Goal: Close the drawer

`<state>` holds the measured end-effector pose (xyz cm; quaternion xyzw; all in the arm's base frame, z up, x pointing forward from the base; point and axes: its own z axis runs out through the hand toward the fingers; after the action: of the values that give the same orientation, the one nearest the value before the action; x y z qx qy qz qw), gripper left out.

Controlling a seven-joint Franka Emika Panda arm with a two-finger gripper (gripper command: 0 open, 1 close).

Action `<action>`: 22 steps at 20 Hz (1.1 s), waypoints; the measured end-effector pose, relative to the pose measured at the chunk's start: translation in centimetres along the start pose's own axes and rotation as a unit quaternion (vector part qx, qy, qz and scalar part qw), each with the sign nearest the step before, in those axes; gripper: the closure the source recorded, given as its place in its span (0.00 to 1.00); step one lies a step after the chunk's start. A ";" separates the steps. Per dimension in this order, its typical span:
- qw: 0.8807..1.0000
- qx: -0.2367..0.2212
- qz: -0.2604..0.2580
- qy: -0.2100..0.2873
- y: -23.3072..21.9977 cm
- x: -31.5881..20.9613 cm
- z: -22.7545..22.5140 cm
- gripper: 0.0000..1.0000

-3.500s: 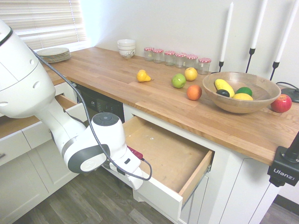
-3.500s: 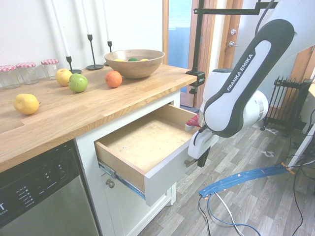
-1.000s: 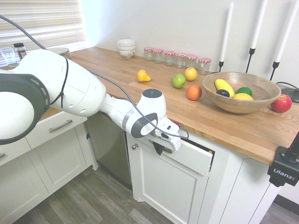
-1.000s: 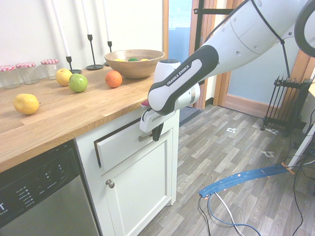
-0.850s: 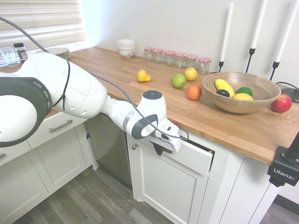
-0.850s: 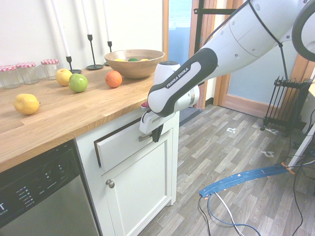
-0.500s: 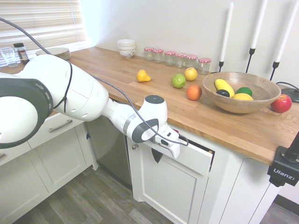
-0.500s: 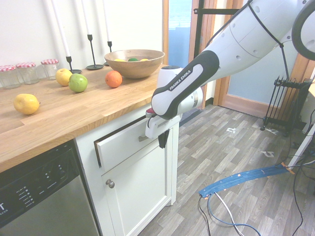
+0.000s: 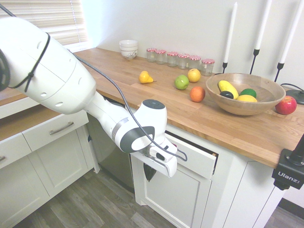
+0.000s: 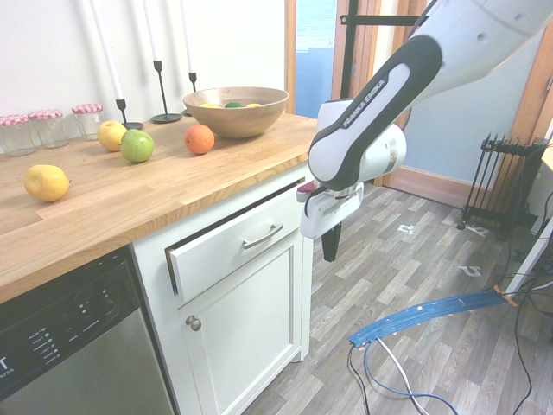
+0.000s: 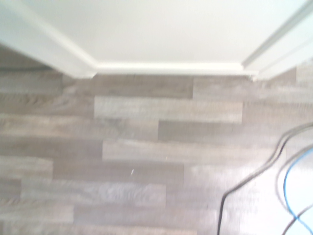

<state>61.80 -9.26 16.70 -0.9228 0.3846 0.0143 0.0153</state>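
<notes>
In the first exterior view the drawer (image 9: 197,159) sits under the wooden countertop (image 9: 142,102), its flat white front almost flush with the cabinet, a thin dark gap left along its top edge and right side. The glossy white arm's gripper (image 9: 149,172) hangs in front of the cabinet door (image 9: 178,197), pointing down, its dark fingers pressed together on nothing, apart from the drawer front. The arm hides the drawer's handle here. On the oiled butcher-block top stand a round wooden bowl (image 9: 242,102) with fruit, a smooth red apple (image 9: 286,105), an orange (image 9: 197,93), a green apple (image 9: 181,82), a yellow pear (image 9: 145,77), a row of glass jars (image 9: 180,58) with red checked lids, stacked white bowls (image 9: 128,48) and tall white candles (image 9: 230,33) in thin black holders.

The second exterior view shows what the first does not: the curved silver bar handle (image 10: 263,236) on the drawer (image 10: 233,246), free and untouched, with the gripper (image 10: 329,249) well clear of it over the grey plank floor (image 10: 415,285). The dark slit round the panel is plain here too. A round metal knob (image 10: 193,322) sits on the panelled door below, and a steel dishwasher front (image 10: 69,346) fills the lower left corner.

The wrist view, somewhat blurred, gives grey wood-grain floor planks (image 11: 127,161), the white cabinet base (image 11: 166,34) with its moulded edge, and black and blue cables at lower right; the drawer does not show.
</notes>
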 end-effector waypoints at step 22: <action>1.000 0.007 -0.003 0.021 8.4 -13.9 -5.7 0.00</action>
<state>46.16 -5.50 22.75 -0.9239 0.3823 -0.0080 0.0132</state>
